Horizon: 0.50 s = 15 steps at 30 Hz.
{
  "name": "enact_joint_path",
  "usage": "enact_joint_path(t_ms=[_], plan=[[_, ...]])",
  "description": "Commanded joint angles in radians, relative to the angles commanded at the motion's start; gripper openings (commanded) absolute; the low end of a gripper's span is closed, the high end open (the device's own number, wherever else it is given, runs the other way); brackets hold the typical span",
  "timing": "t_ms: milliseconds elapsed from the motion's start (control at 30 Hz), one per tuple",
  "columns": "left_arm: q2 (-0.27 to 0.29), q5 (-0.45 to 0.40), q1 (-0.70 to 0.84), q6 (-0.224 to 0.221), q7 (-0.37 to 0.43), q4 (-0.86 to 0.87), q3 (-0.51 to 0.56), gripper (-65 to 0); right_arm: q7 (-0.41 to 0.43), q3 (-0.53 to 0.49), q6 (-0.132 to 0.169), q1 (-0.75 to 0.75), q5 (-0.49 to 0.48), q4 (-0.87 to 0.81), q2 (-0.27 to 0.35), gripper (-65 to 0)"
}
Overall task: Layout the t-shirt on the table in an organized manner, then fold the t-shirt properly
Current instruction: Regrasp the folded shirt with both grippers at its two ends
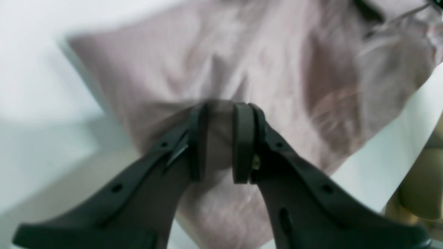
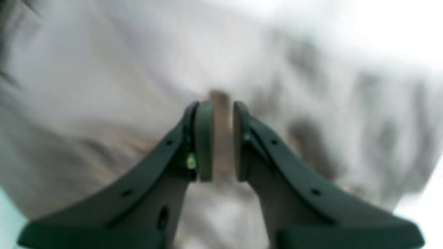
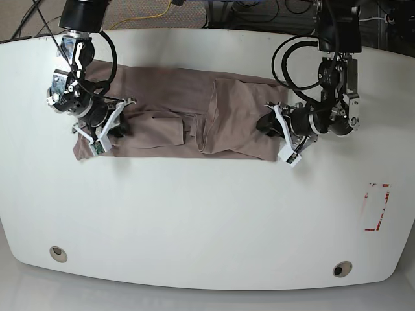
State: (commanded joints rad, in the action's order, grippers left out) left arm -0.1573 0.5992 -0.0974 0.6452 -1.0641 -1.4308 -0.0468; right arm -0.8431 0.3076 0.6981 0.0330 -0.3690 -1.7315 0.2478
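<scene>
T-shirt (image 3: 243, 123), long axis left to right

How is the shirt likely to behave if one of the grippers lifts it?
The shirt will probably hang floppy, since it lies in soft wrinkles. Folds may slip open, as layers just overlap loosely. It could slide on the table, whose surface looks smooth and glossy.

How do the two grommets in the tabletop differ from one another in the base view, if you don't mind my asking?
The left grommet sits below the shirt's left end; the right grommet lies below the red tape marks. The left grommet is slightly higher in the picture than the right one. Both are round with a dark spot.
</scene>
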Motion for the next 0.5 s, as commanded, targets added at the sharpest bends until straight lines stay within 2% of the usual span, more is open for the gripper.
enact_joint_path(t_ms=[133, 200, 300, 400, 500], plan=[[0.0, -0.032, 0.0, 0.0, 0.008, 0.029, 0.0, -54.6, -0.095, 0.063, 0.0, -0.006, -0.011, -0.112, -0.025, -33.6], [0.0, -0.046, -0.002, 0.0, 0.008, 0.043, 0.0, -54.6, -0.155, 0.132, 0.0, -0.026, -0.028, -0.153, -0.063, -25.2], [0.0, -0.068, -0.003, 0.0, 0.008, 0.068, 0.0, -54.6, -0.273, 0.245, 0.0, -0.057, -0.035, -0.183, -0.075, -14.1], [0.0, -0.075, -0.002, 0.002, 0.008, 0.08, 0.0, -54.6, -0.353, 0.322, 0.0, -0.091, -0.046, -0.167, -0.072, -10.0], [0.0, -0.078, 0.0, 0.002, 0.008, 0.084, 0.0, -54.6, -0.4, 0.411, 0.0, -0.109, -0.083, -0.117, -0.068, -10.3]])
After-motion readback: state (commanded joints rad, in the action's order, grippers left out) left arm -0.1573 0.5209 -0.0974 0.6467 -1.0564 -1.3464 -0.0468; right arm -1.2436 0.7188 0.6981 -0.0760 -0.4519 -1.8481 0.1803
